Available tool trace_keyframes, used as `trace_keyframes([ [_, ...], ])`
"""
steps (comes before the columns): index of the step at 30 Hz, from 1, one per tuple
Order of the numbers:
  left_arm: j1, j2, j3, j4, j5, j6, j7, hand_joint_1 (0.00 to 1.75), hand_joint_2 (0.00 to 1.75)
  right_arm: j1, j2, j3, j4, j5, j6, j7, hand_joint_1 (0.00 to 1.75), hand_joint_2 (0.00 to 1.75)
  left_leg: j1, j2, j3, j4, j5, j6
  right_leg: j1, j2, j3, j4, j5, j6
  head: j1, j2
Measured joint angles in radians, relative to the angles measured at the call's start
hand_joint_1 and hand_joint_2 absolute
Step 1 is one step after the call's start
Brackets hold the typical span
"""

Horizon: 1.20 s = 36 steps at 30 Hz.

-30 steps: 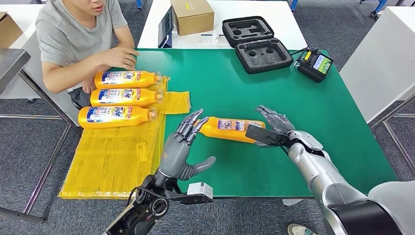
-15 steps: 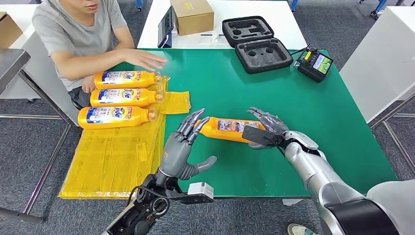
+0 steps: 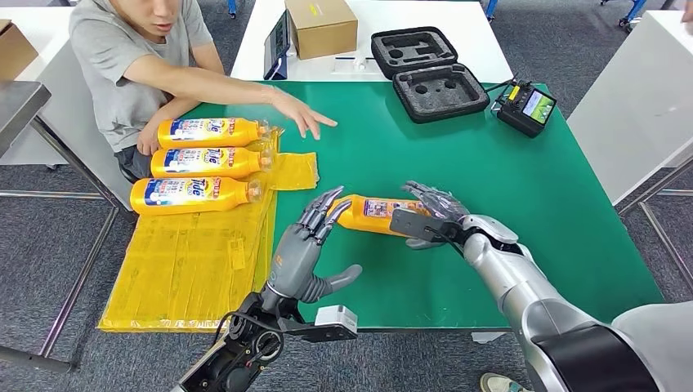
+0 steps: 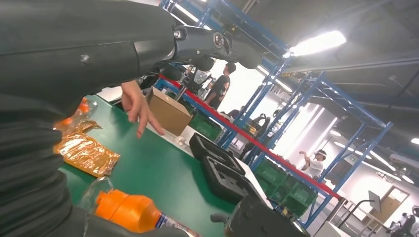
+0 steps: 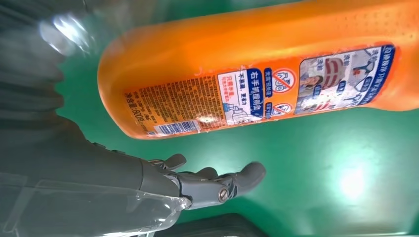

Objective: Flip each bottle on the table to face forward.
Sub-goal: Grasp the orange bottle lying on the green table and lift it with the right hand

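Observation:
An orange bottle [image 3: 372, 214] lies on its side on the green table [image 3: 490, 163], its back label with small print and a barcode facing up [image 5: 257, 69]. My left hand [image 3: 304, 249] stands open with bent fingertips [image 3: 331, 204] right at the bottle's cap end [image 4: 129, 212]. My right hand [image 3: 437, 208] is open at the bottle's base, with its fingers [image 5: 207, 182] spread beside the bottle and not gripping it. Three more bottles [image 3: 208, 161] lie side by side on a yellow plastic sheet [image 3: 188, 261] at the left, blue front labels up.
A person sits at the far left and stretches a hand [image 3: 302, 118] over the table toward the middle. A black foam case [image 3: 429, 69], a cardboard box [image 3: 323, 24] and a small controller [image 3: 527, 106] stand at the back. The table's right half is otherwise bare.
My right hand has slid left, closer around the bottle's base. The person's arm has reached out to the right over the table. My left hand has hardly moved.

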Motion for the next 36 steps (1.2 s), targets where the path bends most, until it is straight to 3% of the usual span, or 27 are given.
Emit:
trace_keyframes([
  [11,-0.002,0.0,0.0,0.02,0.006,0.0,-0.004,0.0,1.75,-0.012,0.007,0.01,0.017,0.0,0.012,0.01,0.0,1.75,0.0,0.0,0.0,0.0,0.0,0.0,0.0,0.0,0.0,0.0,0.0,0.0,0.0,0.0],
  [23,-0.019,-0.003,-0.001,0.06,0.04,0.001,-0.024,0.0,1.75,-0.02,0.013,0.029,0.054,0.022,0.065,0.111,0.0,1.75,0.0,0.0,0.0,0.0,0.0,0.0,0.0,0.0,0.0,0.0,0.0,0.0,0.0,0.0],
  [36,-0.032,-0.006,-0.001,0.078,0.037,0.008,-0.03,0.0,1.75,-0.043,0.029,0.031,0.086,0.007,0.139,0.152,0.0,1.75,0.0,0.0,0.0,0.0,0.0,0.0,0.0,0.0,0.0,0.0,0.0,0.0,0.0,0.0],
])
